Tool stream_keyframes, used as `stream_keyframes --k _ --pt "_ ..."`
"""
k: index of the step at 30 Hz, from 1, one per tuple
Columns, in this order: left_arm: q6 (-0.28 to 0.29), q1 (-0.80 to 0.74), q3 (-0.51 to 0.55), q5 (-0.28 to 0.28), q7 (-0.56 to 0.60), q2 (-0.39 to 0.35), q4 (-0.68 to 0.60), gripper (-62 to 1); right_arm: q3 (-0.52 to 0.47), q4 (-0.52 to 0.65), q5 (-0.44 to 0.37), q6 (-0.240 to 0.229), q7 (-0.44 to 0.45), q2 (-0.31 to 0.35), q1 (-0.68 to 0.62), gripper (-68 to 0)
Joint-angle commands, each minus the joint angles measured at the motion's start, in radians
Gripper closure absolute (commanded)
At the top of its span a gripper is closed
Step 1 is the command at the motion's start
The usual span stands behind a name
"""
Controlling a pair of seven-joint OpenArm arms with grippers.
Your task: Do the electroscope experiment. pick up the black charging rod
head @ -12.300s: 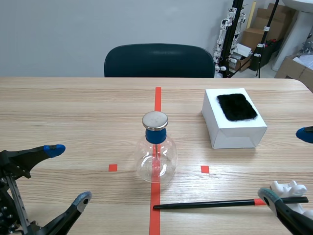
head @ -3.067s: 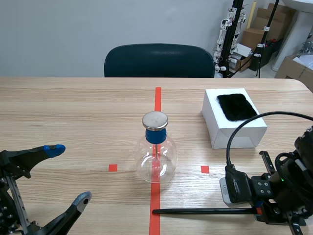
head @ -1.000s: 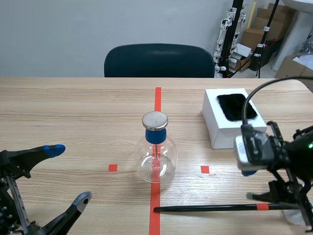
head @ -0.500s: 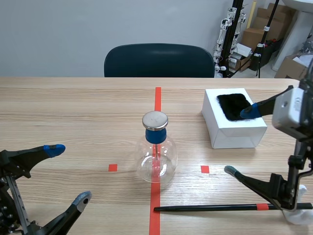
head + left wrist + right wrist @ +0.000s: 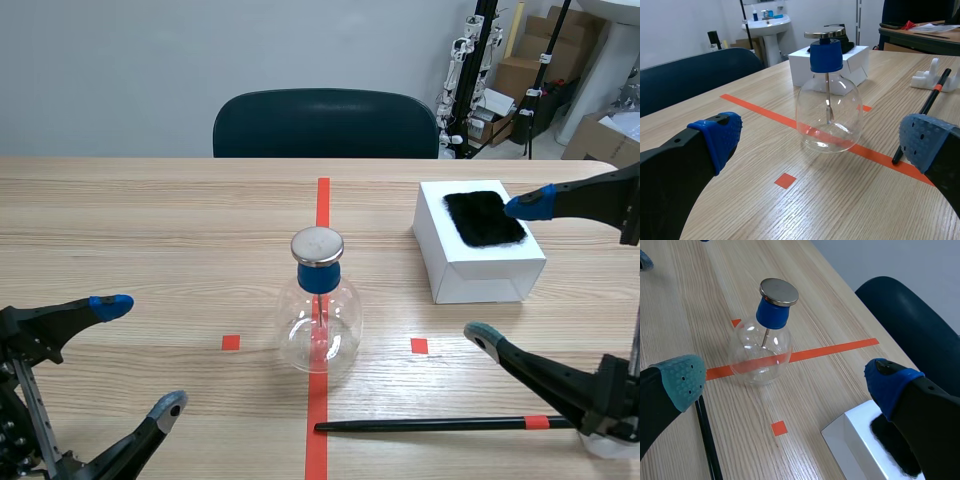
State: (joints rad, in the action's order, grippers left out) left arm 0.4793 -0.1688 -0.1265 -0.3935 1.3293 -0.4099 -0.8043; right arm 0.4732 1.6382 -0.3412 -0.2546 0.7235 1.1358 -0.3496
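The thin black charging rod [image 5: 430, 424], with a red band near its right end, lies with that end propped on a white stand and its left tip on the table in front of the glass flask electroscope [image 5: 322, 312]. My right gripper [image 5: 507, 271] hangs open above the rod's right part; nothing sits between its blue and grey pads. In the right wrist view the rod [image 5: 708, 440] runs under the grey-padded finger, with the flask [image 5: 762, 345] ahead of the open gripper [image 5: 785, 385]. My left gripper [image 5: 140, 354] stands open at the near left. The left wrist view shows the flask [image 5: 829, 115] and the rod [image 5: 923, 112] beyond its gripper [image 5: 821, 150].
A white box [image 5: 470, 265] topped with a black fur patch [image 5: 484, 218] stands right of the flask. A white rod stand [image 5: 934, 79] lies at the rod's far end. A dark chair [image 5: 325, 125] sits behind the table.
My right gripper was over the rod's right end a second ago. It has since stayed wide open and shifted a little sideways. The rod stays on the table.
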Motion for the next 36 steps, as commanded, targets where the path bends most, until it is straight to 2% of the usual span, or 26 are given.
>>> stream_keyframes --k 1,11,14,20,23,26,30,31,34,36 --pt "-0.001 0.003 0.002 0.008 0.014 -0.001 -0.006 -62.3 -0.013 0.004 -0.011 0.000 0.008 0.003 0.020 -67.9" --pt "-0.001 0.003 0.002 0.008 0.014 -0.001 -0.006 -62.3 -0.013 0.004 0.002 0.000 -0.006 0.003 0.019 -67.9" --pt "-0.001 0.003 0.002 0.008 0.014 -0.001 -0.006 -62.3 -0.012 0.004 0.087 -0.001 -0.070 0.002 0.019 -67.9" --pt "-0.001 0.003 0.002 0.008 0.014 -0.001 -0.006 -62.3 -0.011 0.004 0.349 -0.022 -0.251 0.000 0.021 -67.9" --pt "-0.001 0.003 0.002 0.008 0.014 -0.001 -0.006 -62.3 -0.009 0.004 0.419 -0.128 -0.346 -0.001 0.042 -67.9" --pt "-0.001 0.003 0.002 0.008 0.014 -0.001 -0.006 -62.3 -0.009 0.004 0.449 -0.270 -0.467 -0.025 0.080 -67.9" --pt "-0.001 0.003 0.002 0.008 0.014 -0.001 -0.006 -62.3 -0.009 0.004 0.468 -0.467 -0.687 -0.101 0.159 -67.9" --pt "-0.001 0.003 0.002 0.008 0.014 -0.001 -0.006 -62.3 -0.009 0.004 0.475 -0.491 -0.732 -0.124 0.179 -67.9" --pt "-0.001 0.003 0.002 0.008 0.014 -0.001 -0.006 -62.3 -0.010 0.004 0.479 -0.491 -0.845 -0.190 0.204 -67.9" --pt "-0.001 0.003 0.002 0.008 0.015 -0.001 -0.006 -62.3 -0.008 0.004 0.525 -0.491 -0.901 -0.231 0.200 -67.9"
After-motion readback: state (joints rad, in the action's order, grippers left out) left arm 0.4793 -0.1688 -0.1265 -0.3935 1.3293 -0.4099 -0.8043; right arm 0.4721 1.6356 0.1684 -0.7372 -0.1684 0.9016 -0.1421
